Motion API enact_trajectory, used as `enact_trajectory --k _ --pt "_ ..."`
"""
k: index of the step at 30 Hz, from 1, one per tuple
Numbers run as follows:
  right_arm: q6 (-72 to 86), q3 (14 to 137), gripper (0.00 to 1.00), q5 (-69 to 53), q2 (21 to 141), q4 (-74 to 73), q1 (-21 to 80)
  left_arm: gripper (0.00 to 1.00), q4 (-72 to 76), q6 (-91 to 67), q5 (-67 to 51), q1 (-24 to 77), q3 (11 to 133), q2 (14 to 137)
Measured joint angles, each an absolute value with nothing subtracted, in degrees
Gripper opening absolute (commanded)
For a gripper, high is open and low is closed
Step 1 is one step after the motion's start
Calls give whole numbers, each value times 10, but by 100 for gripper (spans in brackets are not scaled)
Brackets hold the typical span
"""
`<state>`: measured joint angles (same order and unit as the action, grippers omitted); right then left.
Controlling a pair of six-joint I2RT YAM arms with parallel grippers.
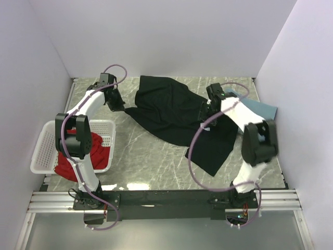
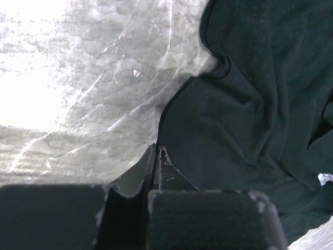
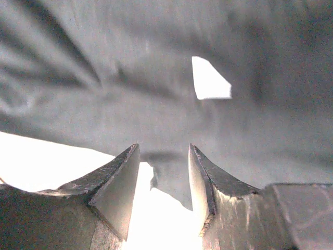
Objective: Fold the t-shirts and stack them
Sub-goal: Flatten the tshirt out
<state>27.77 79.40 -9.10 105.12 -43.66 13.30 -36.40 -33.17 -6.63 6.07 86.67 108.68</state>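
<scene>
Left gripper [image 2: 157, 149] pinched together at the left edge of the black shirt [image 1: 177, 117] — right gripper [image 3: 164, 149] spread, cloth below its fingers.

Two arms, same build. The left arm [image 1: 89, 101] wears glossy white shells over its links, broken up by chunky black joint housings [image 1: 73, 138]. The right arm [image 1: 235, 112] matches it: white shell, with a big black block at the elbow. A purple cable [image 1: 117, 67] loops off the left arm and runs along it to a black base [image 1: 88, 200]. A longer purple loop [image 1: 191, 161] swings wide off the right arm. Up close, the left gripper [image 2: 156, 150] has matte black wedge fingers [image 2: 171, 177] with pale scuffs along the edges and a blocky black body behind. The right gripper [image 3: 164, 151] looks alike, with dark tapered blades [image 3: 117, 182] worn light at the rims.
</scene>
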Motion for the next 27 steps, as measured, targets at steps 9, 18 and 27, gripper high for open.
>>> enact_trajectory --k 9,18,27 --pt "341 538 50 -45 785 -453 186 0 -369 -301 -69 57 865 1083" --pt "461 307 50 -37 565 -513 213 0 -377 -271 -85 44 861 1076" --pt "525 267 49 -26 538 -518 223 1 -379 -257 -103 38 856 1075"
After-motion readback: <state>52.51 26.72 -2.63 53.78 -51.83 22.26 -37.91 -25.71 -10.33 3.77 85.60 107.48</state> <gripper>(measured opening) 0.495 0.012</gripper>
